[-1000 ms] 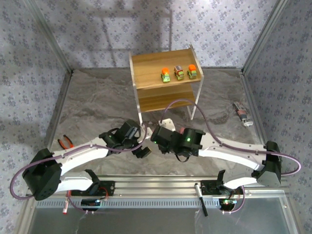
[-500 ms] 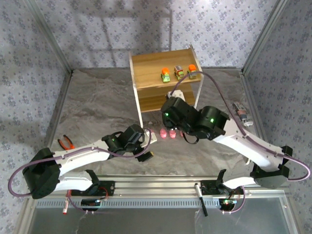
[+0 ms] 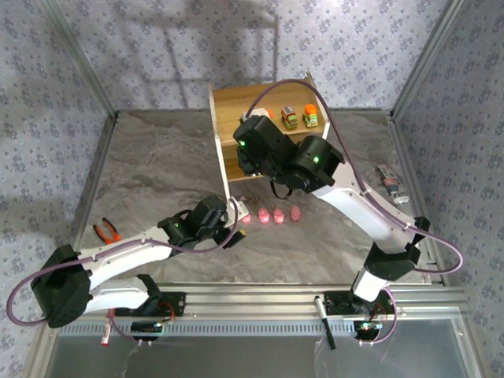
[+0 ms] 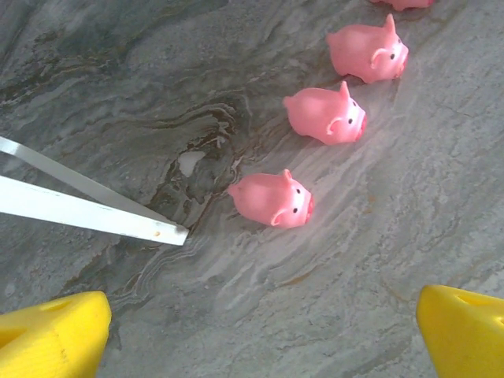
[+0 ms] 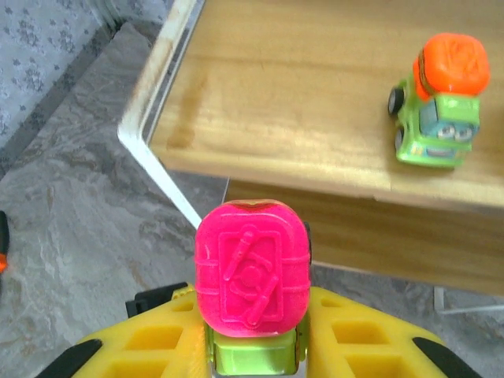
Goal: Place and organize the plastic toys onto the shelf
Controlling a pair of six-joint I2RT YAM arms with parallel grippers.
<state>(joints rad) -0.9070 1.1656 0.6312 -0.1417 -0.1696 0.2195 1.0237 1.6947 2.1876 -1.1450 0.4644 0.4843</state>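
Four pink pigs (image 3: pixel 264 215) stand in a row on the table (image 3: pixel 157 173) before the shelf (image 3: pixel 236 106); the left pincer (image 4: pixel 264 339) hangs released above them. The right pincer (image 5: pixel 252 358) grasps a pink-topped car (image 5: pixel 250 283) just off the shelf's front edge, near its left corner.

Left wrist cam: left gripper (image 4: pixel 260 339) fingers (image 4: pixel 51 335) are clipped by the bottom edge, only the tips are in frame. The pink pig (image 4: pixel 403 3) farthest ahead-right of them is cut by the top edge.
Right wrist cam: pink-topped car (image 5: pixel 252 272) is clamped in the right gripper (image 5: pixel 252 354). Its green body is mostly under the roof and cut off at the bottom.
Top cam: right arm (image 3: pixel 346 197) covers part of the shelf (image 3: pixel 224 102). The orange-topped car (image 3: pixel 266 113) beside the wrist is half hidden. A small object (image 3: pixel 391 183) well right of the wrist is too small to identify.
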